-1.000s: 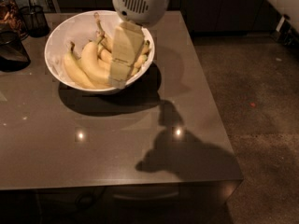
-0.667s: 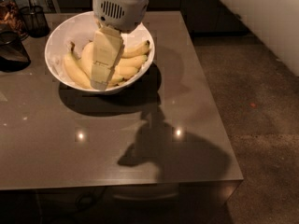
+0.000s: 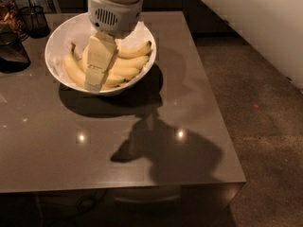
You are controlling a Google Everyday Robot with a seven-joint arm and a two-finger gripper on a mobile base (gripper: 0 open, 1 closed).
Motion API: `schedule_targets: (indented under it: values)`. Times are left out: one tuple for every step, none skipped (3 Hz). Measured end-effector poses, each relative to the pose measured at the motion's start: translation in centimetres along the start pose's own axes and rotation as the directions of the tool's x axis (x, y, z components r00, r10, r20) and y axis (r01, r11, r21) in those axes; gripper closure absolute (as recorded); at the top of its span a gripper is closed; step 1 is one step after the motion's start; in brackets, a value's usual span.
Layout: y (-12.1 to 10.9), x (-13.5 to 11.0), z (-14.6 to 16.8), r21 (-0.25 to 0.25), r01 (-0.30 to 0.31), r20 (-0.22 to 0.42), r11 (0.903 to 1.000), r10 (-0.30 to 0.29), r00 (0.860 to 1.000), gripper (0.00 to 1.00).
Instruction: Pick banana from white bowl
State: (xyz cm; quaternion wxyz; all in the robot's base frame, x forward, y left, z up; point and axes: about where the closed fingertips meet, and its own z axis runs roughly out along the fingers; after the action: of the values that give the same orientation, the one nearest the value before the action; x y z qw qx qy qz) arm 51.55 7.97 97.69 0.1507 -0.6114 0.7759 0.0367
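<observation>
A large white bowl [image 3: 57, 40] with a white paper lining stands at the back left of the grey table [image 3: 156, 174]. A bunch of yellow bananas [image 3: 131, 60] lies inside it, stems toward the left. My gripper [image 3: 94, 79], cream-coloured under a white wrist housing [image 3: 113, 13], hangs down into the bowl over the left part of the bunch, its tip near the bowl's front inner wall. It covers part of the bananas.
Dark glass jars [image 3: 13, 51] and a dark wire cup [image 3: 35, 19] stand left of the bowl at the table's back left. The table's right edge [image 3: 215, 103] borders a brown floor. A large white surface [image 3: 258, 27] fills the upper right.
The gripper has moved left across the bowl, from over its right side to over its left part. The bowl and the bananas have not moved.
</observation>
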Motion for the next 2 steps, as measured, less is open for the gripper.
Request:
schedule_targets:
  values:
    - [-0.41,-0.35,0.81,-0.035,-0.047,0.036,0.9983,0.048,0.998,0.17]
    - [-0.82,-0.82,1.35,-0.068,-0.076,0.048,0.9947,0.079,0.996,0.40]
